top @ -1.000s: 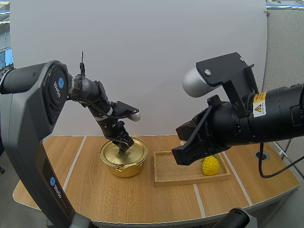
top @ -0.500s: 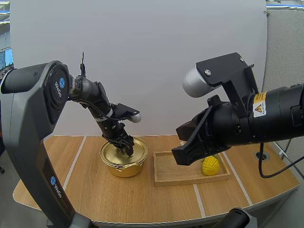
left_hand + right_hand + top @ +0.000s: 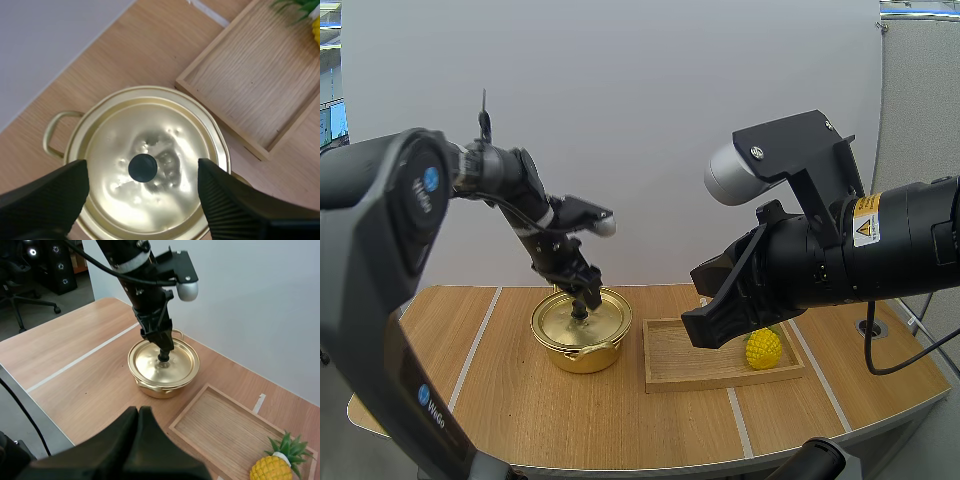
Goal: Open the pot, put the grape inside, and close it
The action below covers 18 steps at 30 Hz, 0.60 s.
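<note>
A gold pot [image 3: 582, 345] stands on the table with its lid [image 3: 150, 165] on and a black knob [image 3: 143, 167] at the lid's middle. My left gripper [image 3: 585, 298] hangs just above the knob, open, with one finger on each side of it [image 3: 142, 169] and nothing held. A yellow pineapple-like fruit [image 3: 763, 348] with green leaves stands at the right end of the wooden tray [image 3: 685, 370]. My right gripper [image 3: 705, 322] hovers shut in front of the tray, its fingers one dark wedge [image 3: 139, 415].
The wooden tray [image 3: 225, 427] lies right of the pot [image 3: 163, 367], with the fruit [image 3: 272, 467] at its far corner. Bare tabletop lies left of and in front of the pot. The right arm's big body hangs over the tray's right half.
My left gripper has opened and let go of the lid's knob, then risen a little. The lid stays on the pot. The right arm has not moved.
</note>
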Tool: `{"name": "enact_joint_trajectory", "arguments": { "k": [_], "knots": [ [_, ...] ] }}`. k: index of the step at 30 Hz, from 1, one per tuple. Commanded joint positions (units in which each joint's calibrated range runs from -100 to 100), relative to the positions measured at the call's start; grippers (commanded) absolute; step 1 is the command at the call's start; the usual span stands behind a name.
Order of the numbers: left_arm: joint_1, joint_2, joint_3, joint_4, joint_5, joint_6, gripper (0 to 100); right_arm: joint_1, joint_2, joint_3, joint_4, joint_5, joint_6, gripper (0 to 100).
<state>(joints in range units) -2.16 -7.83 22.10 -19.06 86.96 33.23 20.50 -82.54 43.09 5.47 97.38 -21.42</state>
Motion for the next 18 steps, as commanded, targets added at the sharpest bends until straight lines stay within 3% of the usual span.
{"name": "enact_joint_trajectory", "arguments": {
  "k": [1, 18],
  "knots": [
    [0.0, -6.8, -1.5, -0.3, 4.3, -0.3, 100, 0.0, -0.6, 0.0, -0.2, -0.3, 0.2, 0],
    [0.0, -43.3, -2.5, 2.7, 2.4, -0.3, 100, 0.0, -0.6, 0.0, -0.2, -0.3, 0.2, 0]
  ]
}}
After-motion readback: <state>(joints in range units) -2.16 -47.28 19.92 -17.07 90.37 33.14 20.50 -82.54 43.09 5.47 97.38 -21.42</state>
